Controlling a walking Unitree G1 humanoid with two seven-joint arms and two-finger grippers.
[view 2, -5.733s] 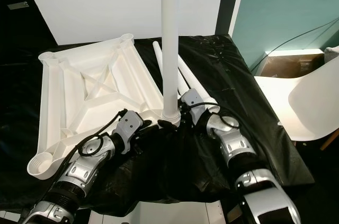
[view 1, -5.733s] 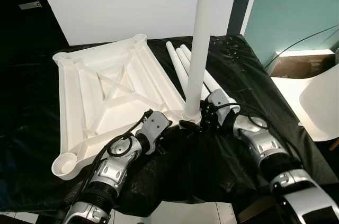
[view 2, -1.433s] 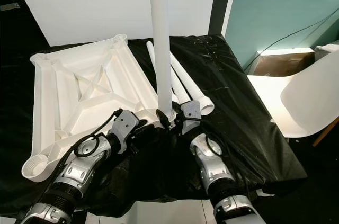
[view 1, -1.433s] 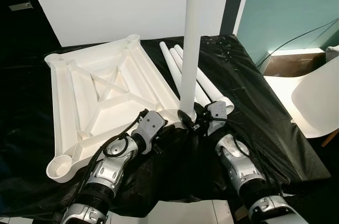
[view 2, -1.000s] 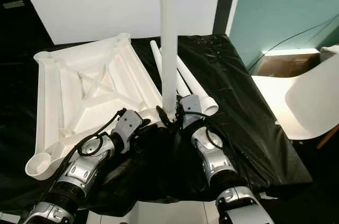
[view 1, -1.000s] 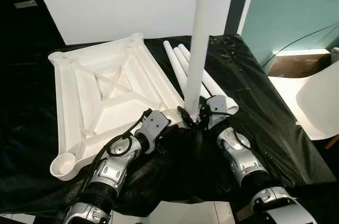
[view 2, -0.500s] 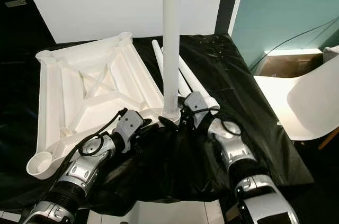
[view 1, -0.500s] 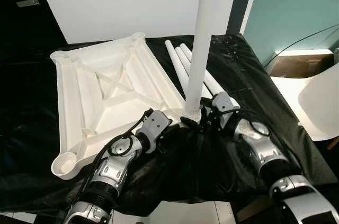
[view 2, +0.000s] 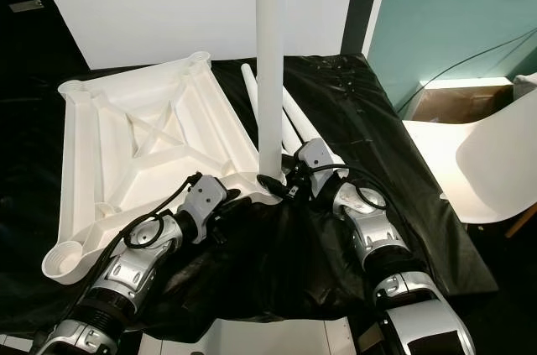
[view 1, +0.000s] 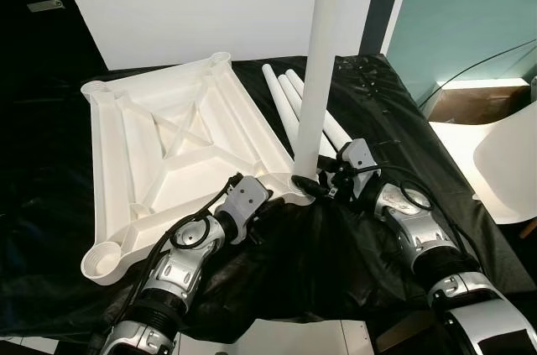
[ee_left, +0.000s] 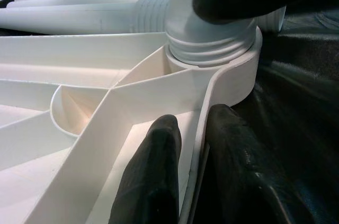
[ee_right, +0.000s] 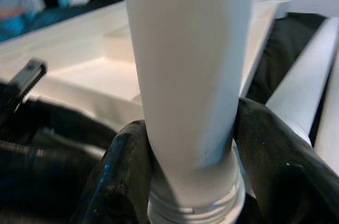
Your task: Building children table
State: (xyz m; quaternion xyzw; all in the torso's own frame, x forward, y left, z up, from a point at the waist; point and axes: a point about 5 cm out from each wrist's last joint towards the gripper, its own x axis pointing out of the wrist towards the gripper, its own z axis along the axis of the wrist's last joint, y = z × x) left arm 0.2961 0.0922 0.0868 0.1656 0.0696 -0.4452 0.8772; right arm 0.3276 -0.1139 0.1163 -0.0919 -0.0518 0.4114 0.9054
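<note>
A white table top (view 1: pixel 176 154) lies upside down on the black-covered work table. One white leg (view 1: pixel 319 61) stands upright in its near right corner socket (ee_left: pixel 212 54). My right gripper (view 1: pixel 315 190) is shut around the bottom of that leg, its fingers (ee_right: pixel 127 166) on either side just above the thread. My left gripper (ee_left: pixel 190 144) is shut on the table top's rim (ee_left: pixel 204 123) right beside the socket. Three more white legs (view 1: pixel 289 103) lie side by side behind the upright one.
The black sheet (view 1: pixel 394 112) covers the whole work table. A white chair (view 1: pixel 508 166) stands at the right, beyond the table's edge, with a cardboard box (view 1: pixel 470 103) behind it. Empty sockets (view 1: pixel 105 261) sit at the other corners.
My right arm has swung round the leg's base, turning the wrist, while the leg stays upright in the socket. The left gripper keeps its hold on the rim.
</note>
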